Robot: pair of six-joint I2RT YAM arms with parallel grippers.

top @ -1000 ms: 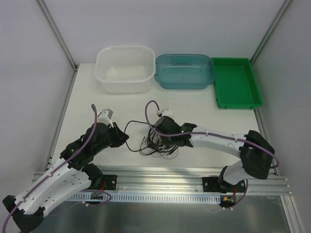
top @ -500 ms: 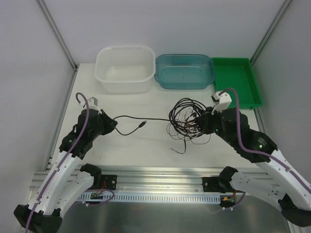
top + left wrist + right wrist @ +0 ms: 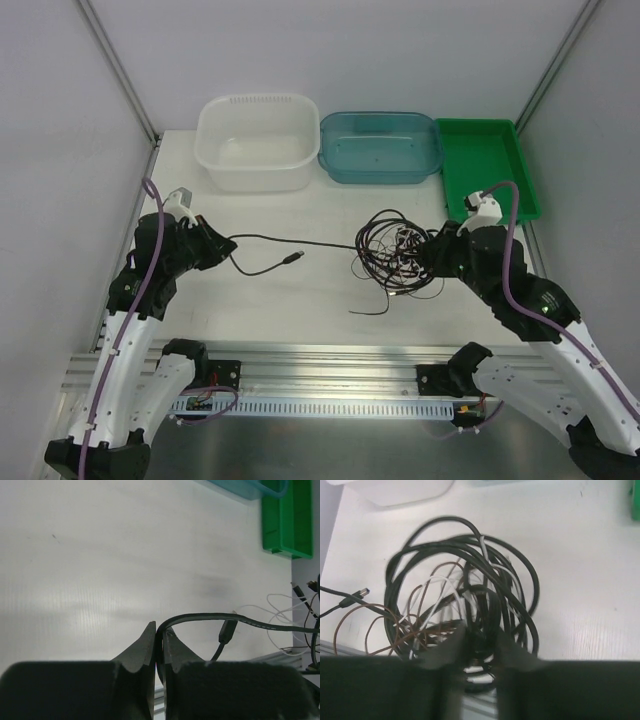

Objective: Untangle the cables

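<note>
Left gripper [image 3: 159,630] pinched tight on the black cable [image 3: 262,240] near its loose plug [image 3: 296,257], cable's length running rightward across the table [image 3: 300,305] into the tangle [image 3: 385,245] at the right gripper [image 3: 426,258], whose jaws sit among the loops, grip unclear.

The cables [image 3: 470,594] blur, their lower loops hidden behind the right end effector [image 3: 479,639].
</note>
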